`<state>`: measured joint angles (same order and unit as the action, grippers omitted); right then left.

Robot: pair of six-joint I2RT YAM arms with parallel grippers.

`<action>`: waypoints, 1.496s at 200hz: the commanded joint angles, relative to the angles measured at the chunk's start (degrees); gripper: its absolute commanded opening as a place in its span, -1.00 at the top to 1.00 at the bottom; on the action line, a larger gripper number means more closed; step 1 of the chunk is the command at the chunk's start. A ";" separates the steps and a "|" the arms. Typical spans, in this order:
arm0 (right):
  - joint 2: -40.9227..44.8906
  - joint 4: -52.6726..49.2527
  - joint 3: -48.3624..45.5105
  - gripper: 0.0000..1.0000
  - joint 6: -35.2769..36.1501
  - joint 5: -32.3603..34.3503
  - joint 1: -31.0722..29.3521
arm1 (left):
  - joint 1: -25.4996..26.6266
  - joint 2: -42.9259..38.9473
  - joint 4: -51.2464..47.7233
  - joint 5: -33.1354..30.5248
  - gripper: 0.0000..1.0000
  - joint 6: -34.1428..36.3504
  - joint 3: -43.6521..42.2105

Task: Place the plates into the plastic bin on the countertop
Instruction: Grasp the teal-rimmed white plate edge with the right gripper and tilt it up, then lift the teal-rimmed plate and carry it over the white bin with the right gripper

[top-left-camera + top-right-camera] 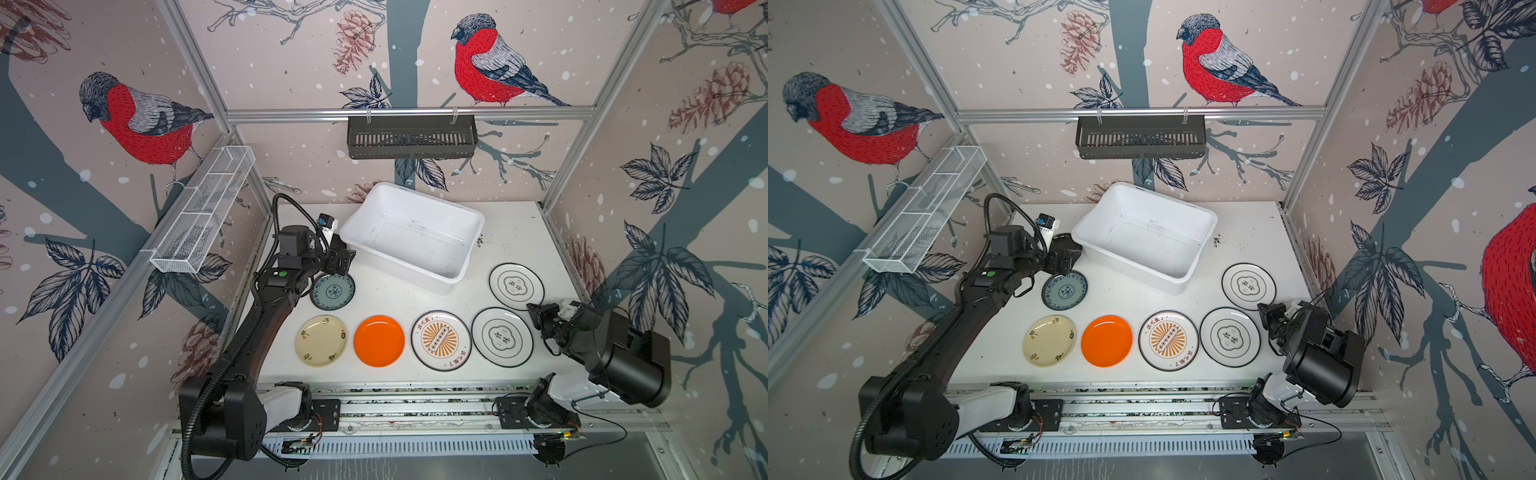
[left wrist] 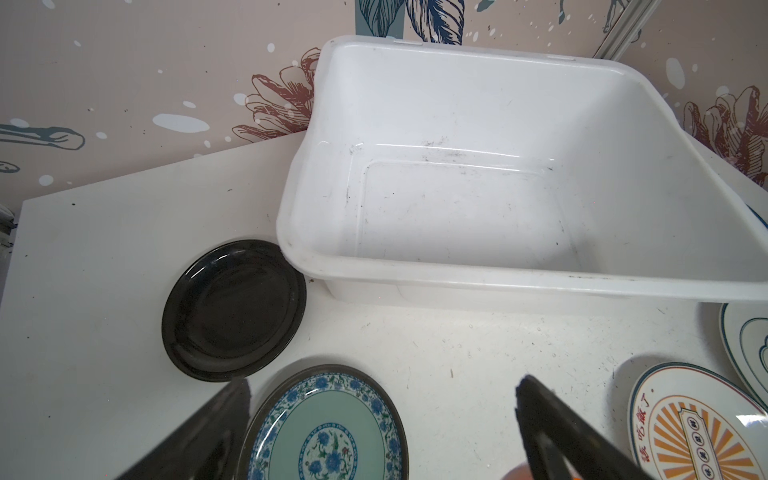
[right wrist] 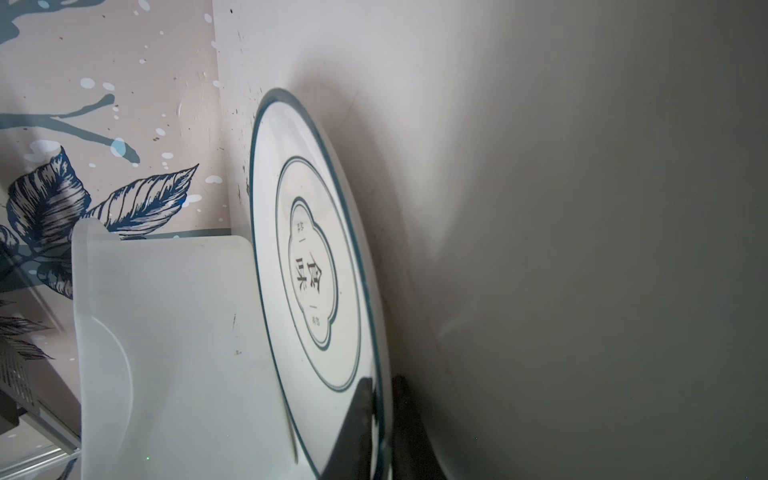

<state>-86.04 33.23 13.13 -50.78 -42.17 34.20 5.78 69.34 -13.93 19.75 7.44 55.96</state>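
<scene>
Extends left arm (image 1: 259, 328) forward along the left side, elbow bent, forearm reaching toward the far left. Points left gripper (image 2: 383, 384) forward and downward, fingers spread fully apart. Folds right arm (image 1: 623, 357) compactly at the near right, wrist rolled onto its side. Sets right gripper (image 3: 383, 380) low, fingers drawn together across the rim of the far emblem plate (image 3: 316, 270), one finger on each face.

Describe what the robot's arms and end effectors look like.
Both arms are black with white shells near their bases. The left arm carries a ribbed black cable conduit and a green dot; the right arm has a bulky rounded housing. The left end effector and right end effector have slim black fingers.
</scene>
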 commanded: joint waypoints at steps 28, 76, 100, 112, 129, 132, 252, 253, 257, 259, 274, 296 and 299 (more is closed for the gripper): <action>-0.31 0.57 -0.69 0.88 -1.01 0.22 0.52 | 0.05 -0.35 1.76 1.43 -0.97 -0.32 0.86; 1.57 3.11 -0.30 0.94 -3.71 -1.92 0.54 | 0.11 -0.40 1.19 1.34 -0.97 -0.39 0.90; 4.66 1.28 0.86 0.95 -4.43 -2.21 0.60 | 0.15 -0.56 0.88 1.35 -0.97 -0.48 2.65; 6.97 -0.81 1.81 0.95 -4.32 -2.12 0.58 | 0.13 -0.67 0.84 1.35 -0.97 -0.58 2.75; 9.55 -3.62 3.22 0.96 -4.06 -1.86 0.65 | 0.11 -0.61 0.89 1.34 -0.97 -0.83 2.94; 10.04 -4.20 3.46 0.96 -4.02 -1.86 0.64 | 0.16 -0.61 0.87 1.35 -0.97 -0.78 3.00; 24.22 -24.23 16.80 0.96 -0.65 -2.71 -1.95 | 0.20 -0.81 0.07 -1.82 -0.97 -2.03 5.55; 24.28 -24.34 16.96 0.96 -0.64 -2.68 -2.07 | 0.20 -0.84 0.06 -1.91 -0.97 -2.06 5.55; 24.40 -25.06 17.72 0.96 -0.51 -2.59 -2.62 | 0.20 -0.85 0.04 -2.31 -0.97 -2.15 5.64; 24.49 -25.41 18.12 0.96 -0.42 -2.57 -2.86 | 0.20 -0.80 0.04 -2.62 -0.97 -2.23 5.73; 24.80 -27.88 21.12 0.96 0.08 -1.69 -5.07 | 0.20 -0.57 -0.03 -5.11 -0.97 -3.16 6.50; 24.66 -30.45 25.77 0.96 0.33 0.36 -9.86 | 0.20 0.17 -0.30 -7.45 -0.96 -3.87 7.79; 24.61 -30.83 26.32 0.96 0.34 0.62 -10.54 | 0.20 0.22 -0.35 -7.63 -0.97 -3.92 7.96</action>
<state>-61.58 5.50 35.33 -51.86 -43.46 27.53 5.91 69.10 -14.31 15.46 4.69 62.57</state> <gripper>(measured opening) 0.081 0.983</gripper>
